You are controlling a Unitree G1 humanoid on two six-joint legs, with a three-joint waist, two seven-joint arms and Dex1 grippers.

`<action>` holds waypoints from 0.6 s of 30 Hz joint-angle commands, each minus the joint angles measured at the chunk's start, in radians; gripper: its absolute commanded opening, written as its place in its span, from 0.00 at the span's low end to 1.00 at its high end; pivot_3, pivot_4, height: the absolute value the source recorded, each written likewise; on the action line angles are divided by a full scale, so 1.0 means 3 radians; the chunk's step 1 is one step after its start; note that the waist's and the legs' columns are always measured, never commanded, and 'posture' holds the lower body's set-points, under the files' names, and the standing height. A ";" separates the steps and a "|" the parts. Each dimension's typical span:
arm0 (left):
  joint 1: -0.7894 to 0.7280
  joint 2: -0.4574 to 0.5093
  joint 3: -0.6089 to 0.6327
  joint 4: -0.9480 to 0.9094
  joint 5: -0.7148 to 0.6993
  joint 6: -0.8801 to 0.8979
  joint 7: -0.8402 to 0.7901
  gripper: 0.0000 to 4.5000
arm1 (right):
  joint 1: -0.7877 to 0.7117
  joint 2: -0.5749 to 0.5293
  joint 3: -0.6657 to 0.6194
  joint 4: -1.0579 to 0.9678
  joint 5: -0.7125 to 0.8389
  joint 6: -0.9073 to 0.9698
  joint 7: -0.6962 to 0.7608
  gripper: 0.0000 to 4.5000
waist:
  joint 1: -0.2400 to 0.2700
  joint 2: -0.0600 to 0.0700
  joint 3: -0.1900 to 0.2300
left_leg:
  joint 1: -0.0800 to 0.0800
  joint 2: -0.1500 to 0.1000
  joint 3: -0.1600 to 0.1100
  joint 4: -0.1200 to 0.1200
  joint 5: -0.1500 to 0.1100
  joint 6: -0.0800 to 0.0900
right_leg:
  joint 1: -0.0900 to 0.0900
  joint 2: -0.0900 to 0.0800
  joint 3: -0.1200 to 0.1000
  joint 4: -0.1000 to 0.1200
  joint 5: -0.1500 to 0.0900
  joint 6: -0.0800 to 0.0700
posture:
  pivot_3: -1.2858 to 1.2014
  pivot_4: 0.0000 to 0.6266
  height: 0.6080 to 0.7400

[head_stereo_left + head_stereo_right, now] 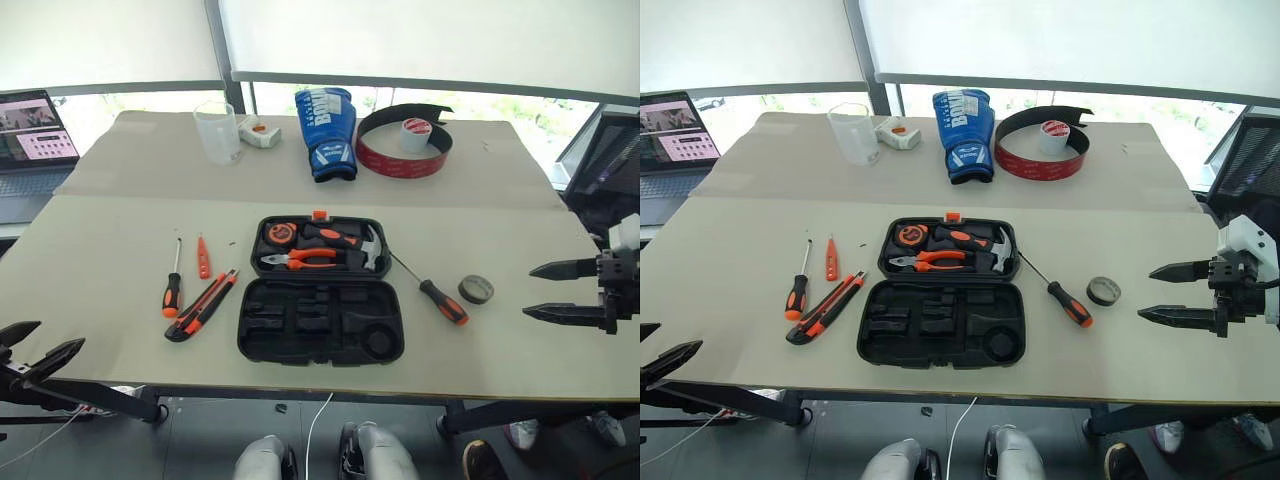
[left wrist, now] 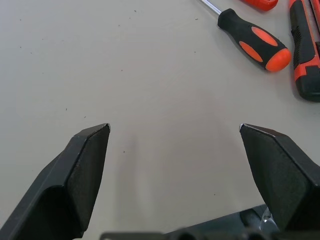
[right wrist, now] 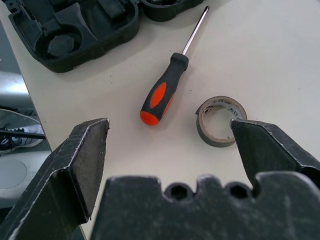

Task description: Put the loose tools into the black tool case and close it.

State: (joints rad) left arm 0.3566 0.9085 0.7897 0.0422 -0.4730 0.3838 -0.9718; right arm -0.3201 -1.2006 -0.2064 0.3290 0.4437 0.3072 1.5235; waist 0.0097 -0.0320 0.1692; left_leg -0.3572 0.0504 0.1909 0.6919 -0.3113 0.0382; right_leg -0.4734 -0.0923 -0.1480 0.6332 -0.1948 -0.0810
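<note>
The black tool case (image 1: 320,322) lies open mid-table, pliers and a hammer in its far half, the near half's recesses empty. To its left lie a screwdriver (image 1: 173,290), a small slim orange tool (image 1: 203,258) and the utility knife (image 1: 203,305). On its right are a second screwdriver (image 1: 435,295) and a dark tape roll (image 1: 476,289). My left gripper (image 1: 50,338) hangs open off the table's near left corner, with the screwdriver handle (image 2: 255,40) ahead of it. My right gripper (image 1: 530,291) stands open just right of the tape roll (image 3: 217,120), empty.
At the table's far side stand a clear measuring cup (image 1: 218,130), a blue boxing glove (image 1: 326,130) and a red-and-black band (image 1: 400,165) around a white tape roll (image 1: 416,133). A laptop (image 1: 35,130) sits far left. A dark chair (image 1: 610,160) stands at the right.
</note>
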 commanded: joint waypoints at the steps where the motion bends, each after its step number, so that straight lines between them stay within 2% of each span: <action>1: -0.0057 0.0021 0.0052 -0.0079 0.0038 0.0014 0.0113 0.99 | 0.0002 0.0002 -0.0110 0.0019 0.0021 -0.0060 0.0050 1.00 | 0.0000 0.0000 0.0000 | 0.0000 0.0000 0.0000 0.0000 0.0000 0.0000 | 0.0000 0.0000 0.0000 0.0000 0.0000 0.0000 | 0.52 0.24 0.90; 9: -0.0732 0.0004 -0.0367 -0.0767 -0.0274 0.1260 0.0907 0.99 | 0.0072 0.0167 -0.0409 -0.0694 0.0344 0.0253 -0.0253 1.00 | 0.0013 0.0001 0.0000 | 0.0000 -0.0002 -0.0002 0.0003 0.0002 -0.0004 | 0.0004 -0.0001 0.0003 0.0009 0.0002 0.0002 | 0.52 0.24 0.90; 13: -0.1320 -0.0016 -0.0618 -0.0720 -0.0370 0.2145 0.1407 0.99 | 0.0208 0.0252 -0.0523 -0.1426 0.0667 0.0585 -0.0404 1.00 | 0.0008 -0.0001 0.0000 | 0.0003 -0.0002 -0.0002 0.0002 0.0005 -0.0008 | 0.0004 0.0000 0.0005 0.0019 0.0001 0.0001 | 0.52 0.24 0.90; 15: -0.1517 -0.0044 -0.0663 -0.0693 -0.0402 0.2380 0.1512 0.99 | 0.0277 0.0278 -0.0563 -0.1644 0.0736 0.0645 -0.0465 1.00 | 0.0005 -0.0002 0.0001 | 0.0005 -0.0002 -0.0002 0.0003 0.0007 -0.0011 | 0.0004 0.0001 0.0005 0.0025 0.0001 0.0001 | 0.52 0.24 0.90; 18: -0.1878 -0.0103 -0.0942 -0.0583 -0.0374 0.2578 0.1630 0.99 | 0.0277 0.0361 -0.0530 -0.2065 0.0926 0.0773 -0.0607 1.00 | 0.0011 -0.0002 0.0001 | 0.0010 -0.0003 -0.0001 0.0004 0.0008 -0.0013 | 0.0007 0.0001 0.0007 0.0028 0.0001 0.0001 | 0.52 0.24 0.90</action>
State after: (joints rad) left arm -0.1744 0.8767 0.5370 -0.1387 -0.5870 1.1304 -0.5035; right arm -0.2228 -1.0938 -0.3380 -0.2159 0.6706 0.5183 1.3643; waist 0.0130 -0.0327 0.1694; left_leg -0.3542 0.0493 0.1905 0.6933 -0.3085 0.0338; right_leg -0.4713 -0.0921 -0.1459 0.6415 -0.1946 -0.0807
